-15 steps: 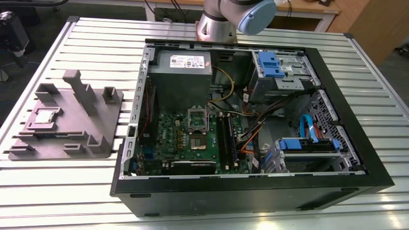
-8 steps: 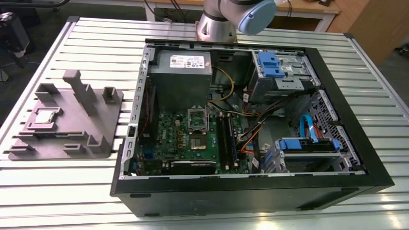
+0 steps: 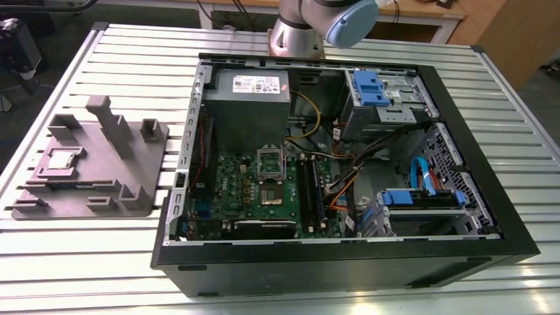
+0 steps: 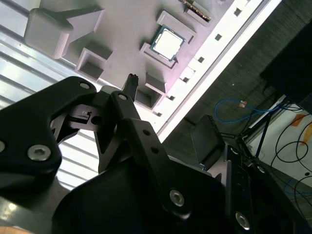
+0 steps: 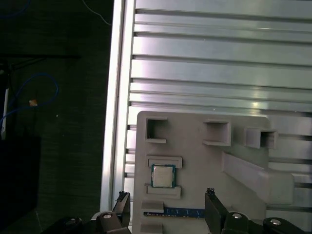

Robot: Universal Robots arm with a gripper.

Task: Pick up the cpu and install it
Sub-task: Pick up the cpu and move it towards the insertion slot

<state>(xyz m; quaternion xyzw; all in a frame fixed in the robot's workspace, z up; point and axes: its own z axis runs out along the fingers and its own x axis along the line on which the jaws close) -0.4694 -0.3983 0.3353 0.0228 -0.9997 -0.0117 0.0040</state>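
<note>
The claw (image 5: 167,199) hangs wide open and empty over the grey fixture plate (image 5: 195,161) on the worktop (image 3: 114,59), at the exterior view's left of the open computer case (image 3: 350,266), where the cpu (image 5: 163,175) lies flat in a small recess, probably so that it cannot slide.

Cpu (image 3: 64,159): small flat square chip, silvery-grey top with a green edge, lying flat and face up. Sits in a shallow seat on the grey fixture plate (image 3: 101,167), at the exterior view's left.
</note>
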